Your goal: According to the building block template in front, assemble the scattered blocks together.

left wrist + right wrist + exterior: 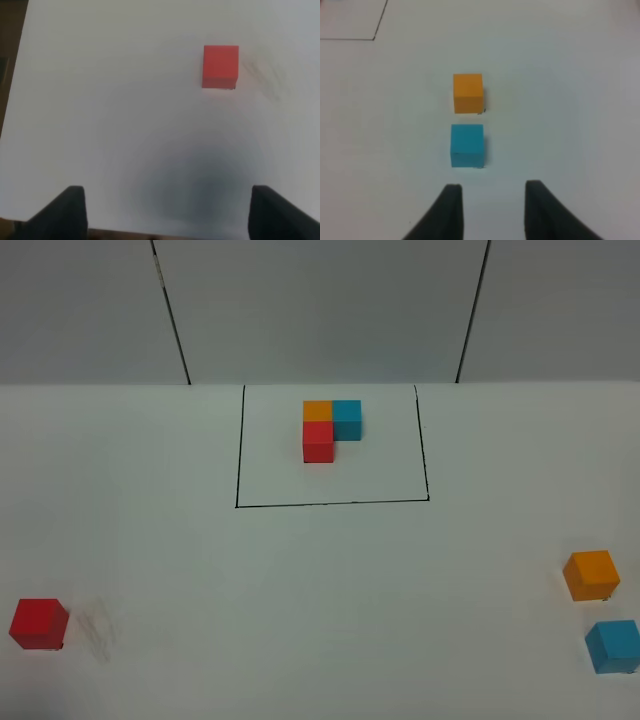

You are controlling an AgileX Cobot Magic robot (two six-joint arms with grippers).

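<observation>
Matte, sharp-edged red cube (39, 623) rests on smooth white table (300, 620).

You see the template (331, 430) far and centred: orange, blue and red blocks touching in an L inside a black outline. A loose red cube (39, 624) sits flat at near left. An orange cube (591, 575) and a blue cube (612, 646) sit at near right, close but apart.

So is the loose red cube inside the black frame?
Outside: the red cube lies alone at near left, well clear of the black frame.
</observation>
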